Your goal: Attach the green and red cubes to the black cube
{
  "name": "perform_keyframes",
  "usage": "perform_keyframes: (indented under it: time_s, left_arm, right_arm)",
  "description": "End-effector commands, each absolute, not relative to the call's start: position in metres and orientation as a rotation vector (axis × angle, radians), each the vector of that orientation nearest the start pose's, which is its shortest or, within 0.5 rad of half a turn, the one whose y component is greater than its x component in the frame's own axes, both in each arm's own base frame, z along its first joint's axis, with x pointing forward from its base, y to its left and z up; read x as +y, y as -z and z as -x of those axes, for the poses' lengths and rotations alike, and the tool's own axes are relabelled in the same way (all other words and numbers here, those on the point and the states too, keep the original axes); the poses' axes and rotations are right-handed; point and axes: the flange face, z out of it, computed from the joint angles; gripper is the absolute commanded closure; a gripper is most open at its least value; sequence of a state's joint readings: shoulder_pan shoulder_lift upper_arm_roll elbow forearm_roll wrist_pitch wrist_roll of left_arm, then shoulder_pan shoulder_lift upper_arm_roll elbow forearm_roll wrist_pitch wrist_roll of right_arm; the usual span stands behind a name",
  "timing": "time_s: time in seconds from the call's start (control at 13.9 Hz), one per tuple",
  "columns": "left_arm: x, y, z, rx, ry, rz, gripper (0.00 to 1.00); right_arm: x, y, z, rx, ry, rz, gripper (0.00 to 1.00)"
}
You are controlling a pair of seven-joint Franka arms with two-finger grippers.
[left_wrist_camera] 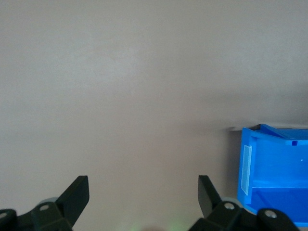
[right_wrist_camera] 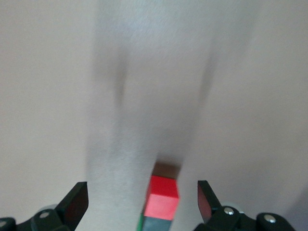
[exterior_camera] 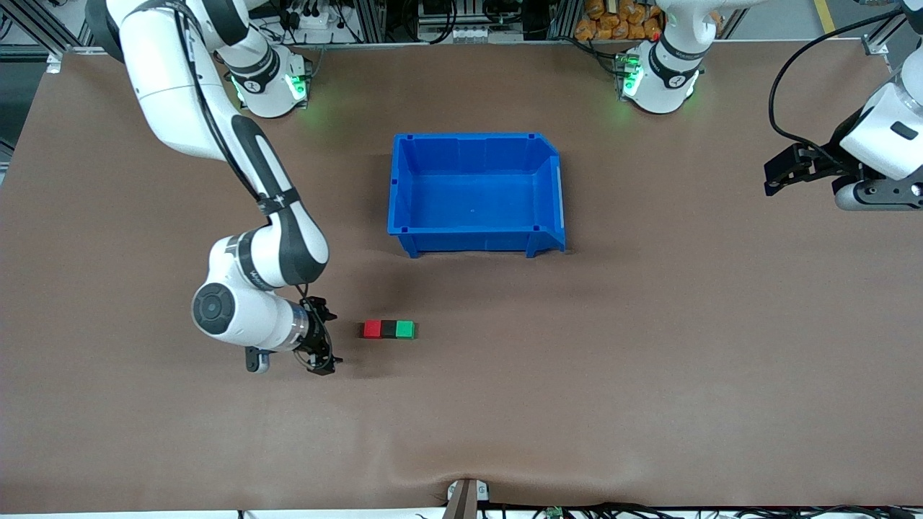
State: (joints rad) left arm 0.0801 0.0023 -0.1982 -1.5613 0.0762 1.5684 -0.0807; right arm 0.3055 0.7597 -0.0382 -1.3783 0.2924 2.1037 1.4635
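The right gripper [exterior_camera: 324,337] hangs low over the brown table [exterior_camera: 649,346] with its black fingers [right_wrist_camera: 77,199] spread wide and nothing between them. Just beside it, toward the left arm's end, three small cubes lie touching in a row: bright red cube [exterior_camera: 372,329] closest, matte black cube [exterior_camera: 389,329] in the middle, bright green cube [exterior_camera: 406,329] outermost. The open blue plastic bin [exterior_camera: 546,216] sits farther from the front camera. The left gripper [exterior_camera: 779,175] waits, wide open and empty, over its own end of the table.
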Motion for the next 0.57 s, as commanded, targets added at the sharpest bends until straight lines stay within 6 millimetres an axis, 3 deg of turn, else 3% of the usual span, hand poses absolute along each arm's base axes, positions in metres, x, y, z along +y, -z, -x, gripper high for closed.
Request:
perform_keyframes:
  time_s: [0.0, 0.36, 0.5]
  left_arm:
    - [-0.054, -0.63, -0.546, 0.037, 0.013, 3.082, 0.0]
    - [-0.054, -0.63, -0.546, 0.037, 0.015, 3.083, 0.0]
    - [-0.054, -0.631, -0.546, 0.037, 0.017, 3.083, 0.0]
  right_arm:
    - [0.196, -0.285, -0.704, 1.817, -0.349, 2.416, 0.0]
    - [0.187, -0.291, -0.706, 1.812, -0.375, 2.43, 0.0]
    - [0.188, -0.302, -0.706, 1.738, -0.355, 2.471, 0.0]
